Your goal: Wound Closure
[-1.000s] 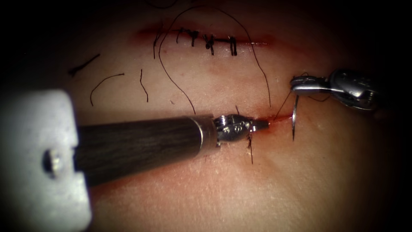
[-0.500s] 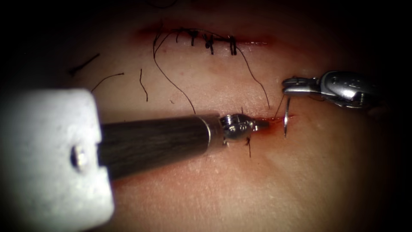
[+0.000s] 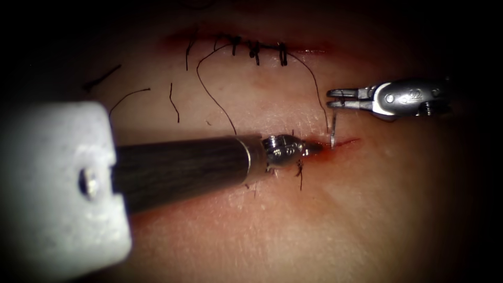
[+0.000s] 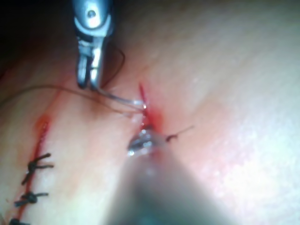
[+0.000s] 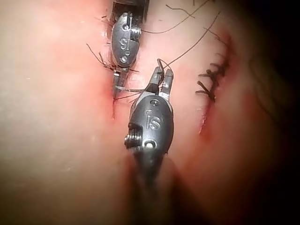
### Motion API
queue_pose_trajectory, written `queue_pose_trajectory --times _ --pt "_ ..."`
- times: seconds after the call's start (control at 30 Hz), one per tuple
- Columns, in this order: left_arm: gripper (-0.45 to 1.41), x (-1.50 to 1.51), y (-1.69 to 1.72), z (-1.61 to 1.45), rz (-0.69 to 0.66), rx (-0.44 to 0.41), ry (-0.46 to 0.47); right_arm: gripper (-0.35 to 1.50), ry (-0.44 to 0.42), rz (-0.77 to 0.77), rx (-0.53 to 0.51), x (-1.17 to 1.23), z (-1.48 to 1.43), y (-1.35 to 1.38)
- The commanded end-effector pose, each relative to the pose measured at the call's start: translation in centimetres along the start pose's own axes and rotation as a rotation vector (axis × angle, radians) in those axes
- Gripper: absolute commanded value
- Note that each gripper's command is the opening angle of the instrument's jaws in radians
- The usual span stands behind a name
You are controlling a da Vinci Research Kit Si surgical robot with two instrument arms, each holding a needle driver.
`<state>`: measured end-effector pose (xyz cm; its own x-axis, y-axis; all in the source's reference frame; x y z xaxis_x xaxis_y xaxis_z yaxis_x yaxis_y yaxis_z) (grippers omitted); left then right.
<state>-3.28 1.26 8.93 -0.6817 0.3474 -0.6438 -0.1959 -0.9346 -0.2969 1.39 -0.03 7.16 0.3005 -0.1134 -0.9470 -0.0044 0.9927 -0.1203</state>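
Thin curved steel needle (image 3: 332, 131) clamped near its blunt end in right tool (image 3: 335, 98), fingers (image 3: 347, 104) pinched on it; long axis steep, tip down at right end of open red cut (image 3: 343, 142), seemingly just entering pale glistening tissue (image 3: 335, 220). Left tool (image 3: 314, 149) just left, tip at cut edge, fingers together, perhaps gripping tissue. Black thread (image 3: 215, 99) looping far-left toward far stitched cut (image 3: 257, 50).

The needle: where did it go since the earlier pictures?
The right tool, holding the needle near its back end, carried it leftwards and slightly up until the tip reached the cut. The thread loop shrank. The left tool stayed at the cut, and the stitched cut is unchanged.
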Motion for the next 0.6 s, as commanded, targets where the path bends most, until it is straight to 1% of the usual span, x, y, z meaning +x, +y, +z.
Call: queue_pose_trajectory --times 0.03,0.23,0.47,0.6 --pt "-0.38 -0.01 0.02 0.08 0.000 -0.002 0.000 -0.35 0.005 -0.037 -0.006 -0.05 0.08 -0.03" --pt "-0.36 -0.01 0.01 0.07 -0.001 -0.002 0.000 -0.35 0.005 -0.120 -0.016 -0.13 0.14 -0.12" --pt "-0.36 -0.02 0.00 0.05 -0.001 -0.002 0.000 -0.35 0.007 -0.147 -0.020 -0.26 0.18 -0.22" --pt "-0.36 -0.02 0.00 0.04 -0.002 -0.002 0.000 -0.35 0.007 -0.168 -0.021 -0.28 0.19 -0.26"
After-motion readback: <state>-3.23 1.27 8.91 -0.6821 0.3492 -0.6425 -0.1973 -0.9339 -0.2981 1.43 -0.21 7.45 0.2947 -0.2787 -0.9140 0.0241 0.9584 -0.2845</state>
